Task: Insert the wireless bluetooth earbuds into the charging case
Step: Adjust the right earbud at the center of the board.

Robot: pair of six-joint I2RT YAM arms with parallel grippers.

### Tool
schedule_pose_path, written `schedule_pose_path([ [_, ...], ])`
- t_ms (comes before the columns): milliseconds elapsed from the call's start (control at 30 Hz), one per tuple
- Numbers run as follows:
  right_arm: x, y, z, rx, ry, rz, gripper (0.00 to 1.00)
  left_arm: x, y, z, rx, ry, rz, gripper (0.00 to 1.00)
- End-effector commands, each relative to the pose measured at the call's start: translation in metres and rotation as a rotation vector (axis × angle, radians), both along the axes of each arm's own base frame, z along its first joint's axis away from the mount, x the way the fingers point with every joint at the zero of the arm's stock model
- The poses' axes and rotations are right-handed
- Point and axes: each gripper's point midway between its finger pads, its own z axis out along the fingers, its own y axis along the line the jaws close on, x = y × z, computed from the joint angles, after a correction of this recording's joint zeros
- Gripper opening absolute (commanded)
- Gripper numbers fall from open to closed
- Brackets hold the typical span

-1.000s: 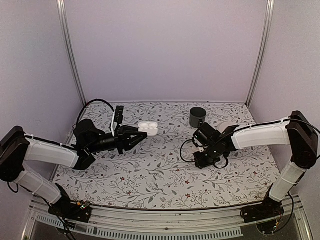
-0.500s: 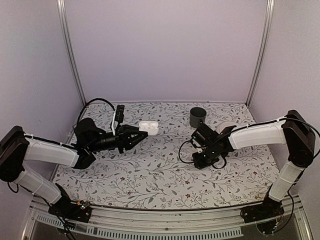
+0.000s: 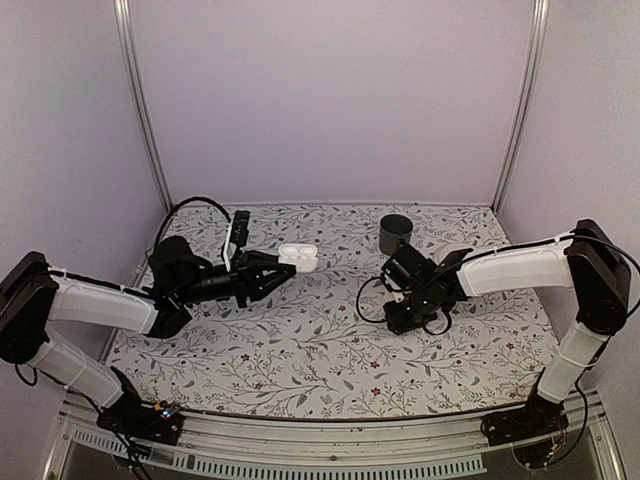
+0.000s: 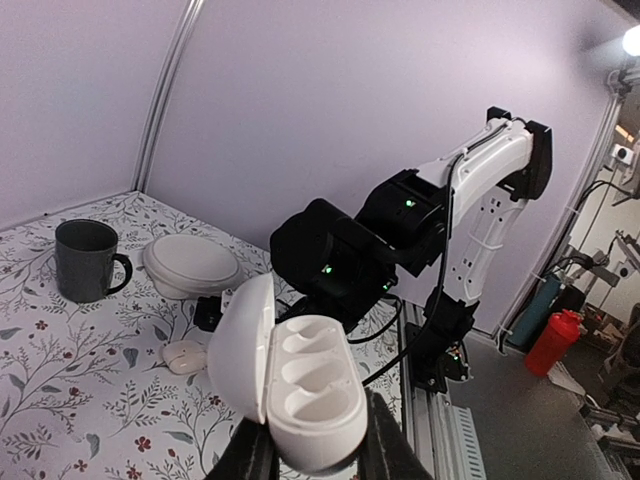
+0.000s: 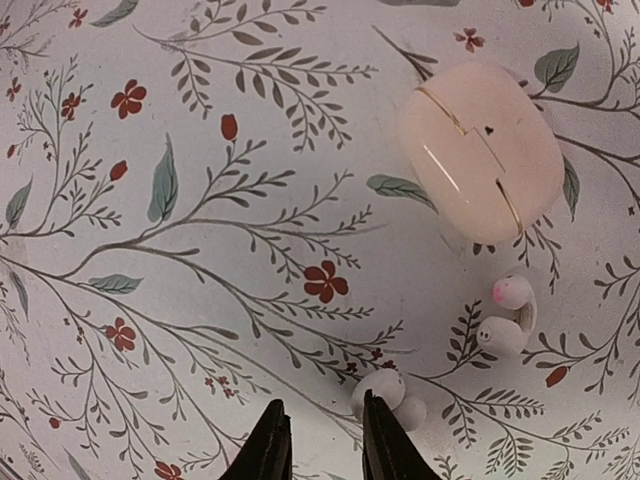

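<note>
Left end effector (image 4: 315,452) clamped on the charging case (image 4: 300,385), lid open, both wells empty. Right end effector (image 5: 322,440) has its jaws slightly parted and empty, low over the worktop (image 5: 200,250). First earbud (image 5: 385,392) lies just past one fingertip, second earbud (image 5: 505,320) nearby. Nothing picked or seated; I'd call it early, both insertions left.

From above we cannot make out the earbuds (image 5: 503,330) by the right gripper (image 3: 404,318), the white dish (image 3: 452,250) is half hidden behind that arm (image 3: 510,268), and in both wrist views the bottom edge cuts off the fingers (image 4: 385,452).
</note>
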Motion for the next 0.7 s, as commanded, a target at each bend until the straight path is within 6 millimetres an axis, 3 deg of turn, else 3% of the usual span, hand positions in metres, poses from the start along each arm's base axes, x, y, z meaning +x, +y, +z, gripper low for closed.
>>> schedule_pose_path([
  [0,0.011,0.010,0.019,0.039,-0.047,-0.001,0.27,0.003,0.002,0.010,-0.019,-0.017,-0.001,0.00],
  [667,-0.003,-0.007,0.003,0.006,-0.022,0.016,0.27,0.006,-0.002,0.014,-0.034,-0.021,-0.014,0.00],
])
